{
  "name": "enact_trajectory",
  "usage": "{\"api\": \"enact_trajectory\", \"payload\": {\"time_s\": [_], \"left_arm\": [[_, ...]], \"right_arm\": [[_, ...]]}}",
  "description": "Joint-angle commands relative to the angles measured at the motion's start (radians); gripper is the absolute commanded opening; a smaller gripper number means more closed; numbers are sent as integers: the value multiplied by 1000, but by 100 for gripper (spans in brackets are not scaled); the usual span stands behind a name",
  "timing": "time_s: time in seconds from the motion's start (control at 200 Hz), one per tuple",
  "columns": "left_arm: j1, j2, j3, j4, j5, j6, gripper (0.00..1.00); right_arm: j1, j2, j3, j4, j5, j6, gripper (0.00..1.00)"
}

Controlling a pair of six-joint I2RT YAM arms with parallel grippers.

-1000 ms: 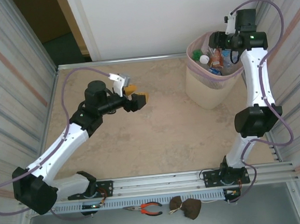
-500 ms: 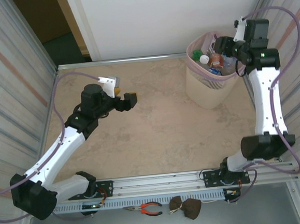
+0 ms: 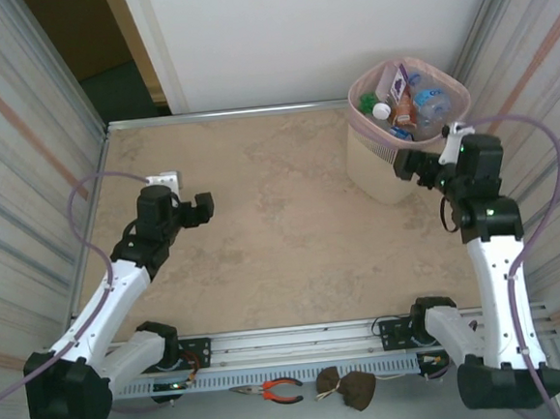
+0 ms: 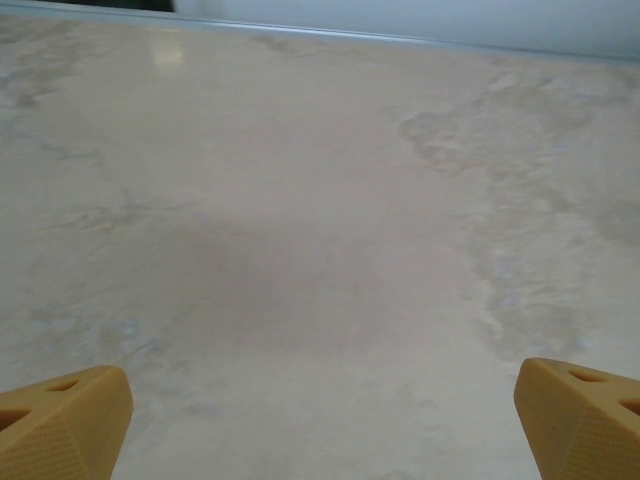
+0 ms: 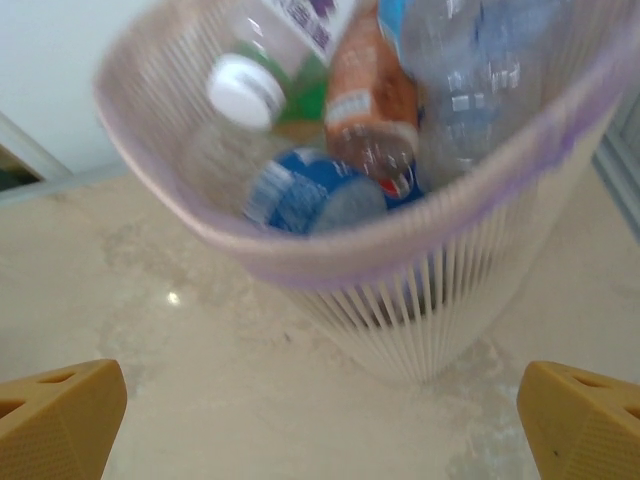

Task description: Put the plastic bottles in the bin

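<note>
Two end effectors, both apart and empty
Bottles (image 3: 403,112) lie in the bin (image 3: 369,164) just beyond the right end effector (image 5: 320,420); left end effector (image 4: 320,420) faces the surface (image 4: 320,200)

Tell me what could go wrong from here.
1. The right gripper, open, hovers close beside the pink bin; a careless swing might knock or tip it.
2. The plastic bottles are heaped near the rim, so a jolt to the bin might spill one onto the table.
</note>
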Motion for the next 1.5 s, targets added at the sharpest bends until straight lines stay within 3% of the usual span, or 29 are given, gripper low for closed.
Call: {"api": "enact_trajectory", "payload": {"time_s": [0.0,0.18,0.311,0.521,0.716,0.827,1.032,1.097,1.127,1.202,1.493], "left_arm": [[7,2,-56,99,-160,93,99],[22,95,-130,248,-234,208,99],[73,193,-158,340,-236,219,99],[148,272,-340,800,-124,299,99],[243,329,-371,970,78,288,99],[297,394,-346,985,193,259,99],[305,529,-349,1114,326,300,99],[303,528,-298,1027,368,325,99],[298,529,-277,959,357,327,99],[295,535,-272,967,293,305,99],[267,528,-280,975,224,312,99]], "right_arm": [[8,-36,-156,159,57,-1,99],[17,-19,-462,478,121,-27,99],[36,141,-572,704,164,-83,99],[47,427,-659,1115,200,-113,99],[43,546,-613,1245,159,-146,99],[29,592,-597,1265,132,-151,99],[28,670,-657,1427,103,-158,99],[22,677,-658,1433,109,-148,99],[21,677,-656,1430,108,-148,99],[20,678,-655,1432,107,-147,99],[23,676,-655,1430,113,-148,99]]}}
